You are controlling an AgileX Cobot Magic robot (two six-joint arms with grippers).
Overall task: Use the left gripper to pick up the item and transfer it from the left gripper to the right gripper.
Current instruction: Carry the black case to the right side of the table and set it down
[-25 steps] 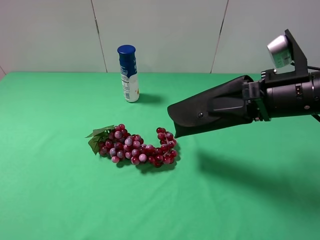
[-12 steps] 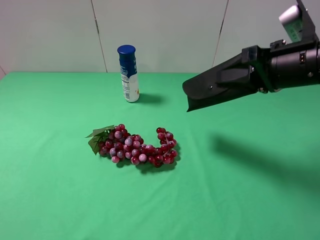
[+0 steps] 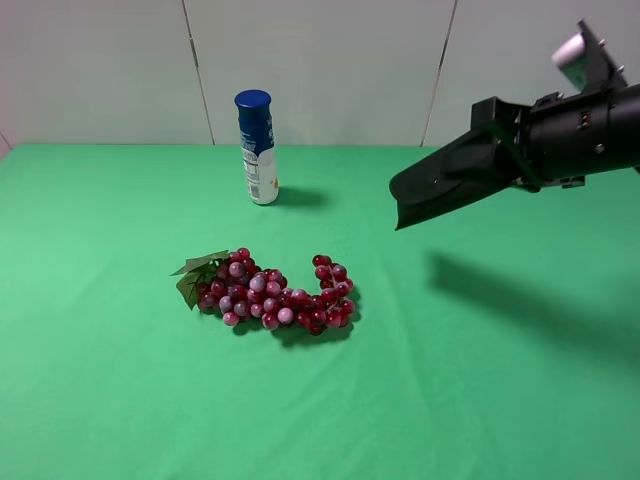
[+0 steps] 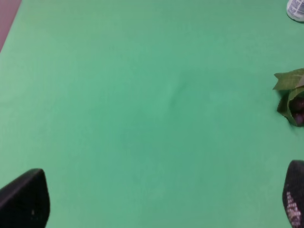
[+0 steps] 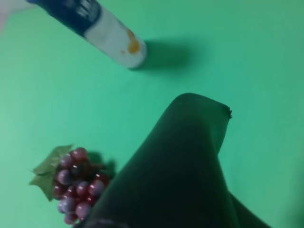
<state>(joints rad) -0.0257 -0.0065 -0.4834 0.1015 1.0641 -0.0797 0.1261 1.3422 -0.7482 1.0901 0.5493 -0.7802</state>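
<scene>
well, the right claw (image 3: pixel 510 150) pinches the glasses case (image 3: pixel 445 185) aloft (free end tilted down); left claw (image 4: pixel 159 202) spread wide.

"What kind of place is this?"

"A robot lab, I think. A test room."

"How can you tell?"

"A big black robot arm (image 3: pixel 590 135) reaches in from the side. It has a little silver-white box (image 3: pixel 568 50) on top."

"And the table?"

"A flat bright green cloth (image 3: pixel 100 400) covers all of it. Behind it stands a plain white wall of big panels (image 3: pixel 320 60)."

"So it's not a kitchen?"

"It doesn't look like one. A bunch of red grapes with green leaves (image 3: pixel 270 295) and a white-and-blue bottle with a blue cap (image 3: pixel 258 148) sit right on the cloth, apart from each other."
</scene>
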